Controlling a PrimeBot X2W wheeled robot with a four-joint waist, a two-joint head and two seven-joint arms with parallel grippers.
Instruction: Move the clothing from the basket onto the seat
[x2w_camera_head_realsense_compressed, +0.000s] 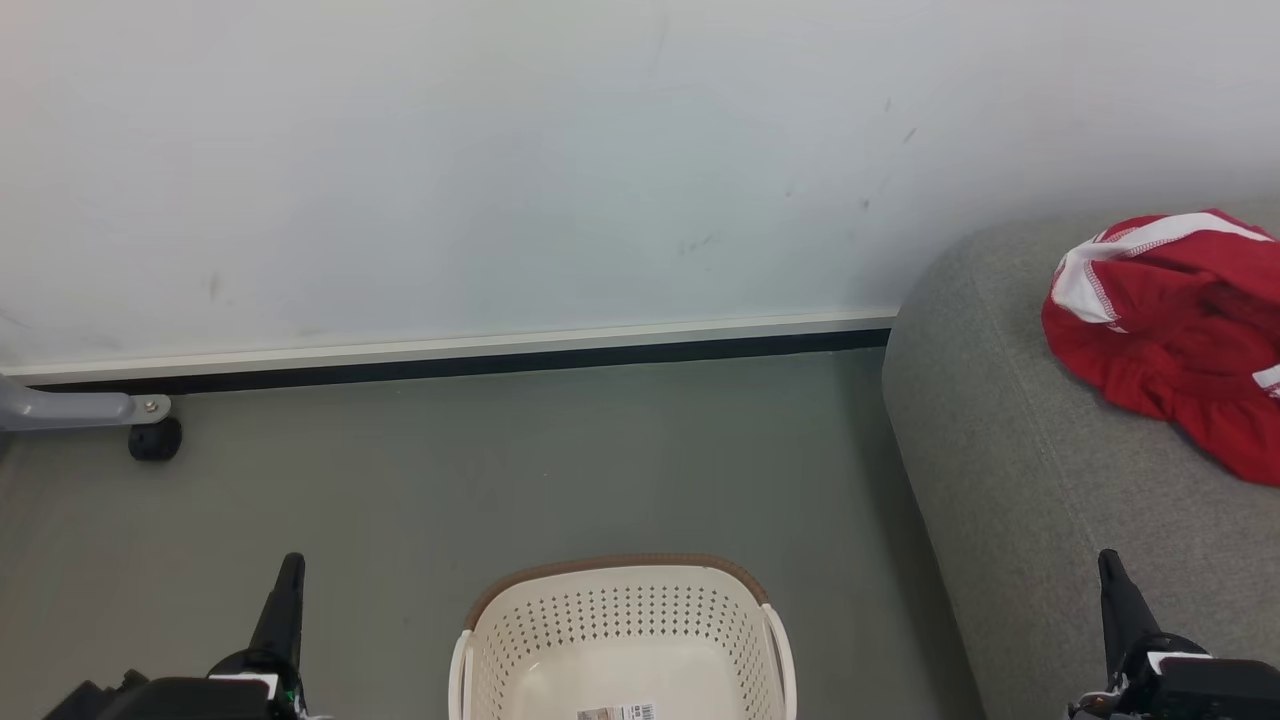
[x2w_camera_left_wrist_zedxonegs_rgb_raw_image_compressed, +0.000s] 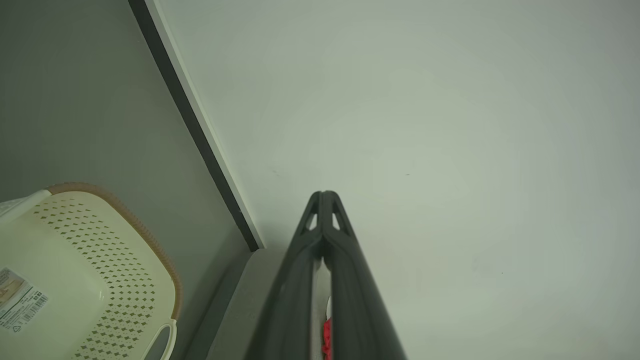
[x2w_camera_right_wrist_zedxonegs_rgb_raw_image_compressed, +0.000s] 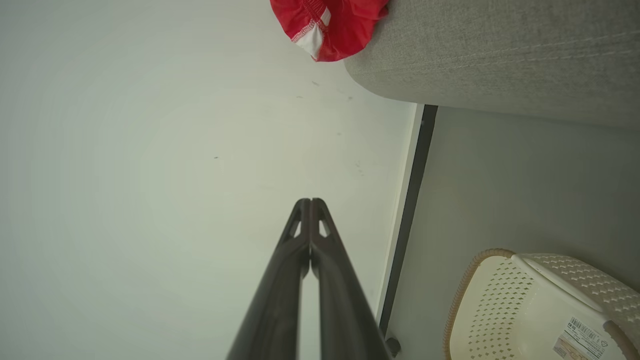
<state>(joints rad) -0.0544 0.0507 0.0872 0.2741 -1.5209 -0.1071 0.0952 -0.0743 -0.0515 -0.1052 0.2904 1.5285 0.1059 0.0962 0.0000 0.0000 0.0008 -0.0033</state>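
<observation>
Since the clothing (x2w_camera_head_realsense_compressed: 1165, 330) is already lying on the seat (x2w_camera_head_realsense_compressed: 1010, 480) and the basket (x2w_camera_head_realsense_compressed: 620, 610) is standing empty on the floor (x2w_camera_head_realsense_compressed: 500, 470), the left gripper (x2w_camera_head_realsense_compressed: 291, 565) and right gripper (x2w_camera_head_realsense_compressed: 1108, 562) are being held pinched closed, gripping nothing.

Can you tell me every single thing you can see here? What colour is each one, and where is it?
clothing: 1 heap, red with white trim, on the sofa, far right
sofa: 1, grey, right side
basket: 1, cream with brown rim, on the floor, bottom middle
label: 1, white with barcode, on the basket's bottom
floor: 1, grey-green, under the basket
wall: 1, pale, at the back
skirting: 1, white over black, where wall meets floor
leg: 1, grey, far left by the wall
wheel: 1, black, under the leg's end
left tool: 1, dark, shut, lower left
right tool: 1, dark, shut, lower right, before the sofa
</observation>
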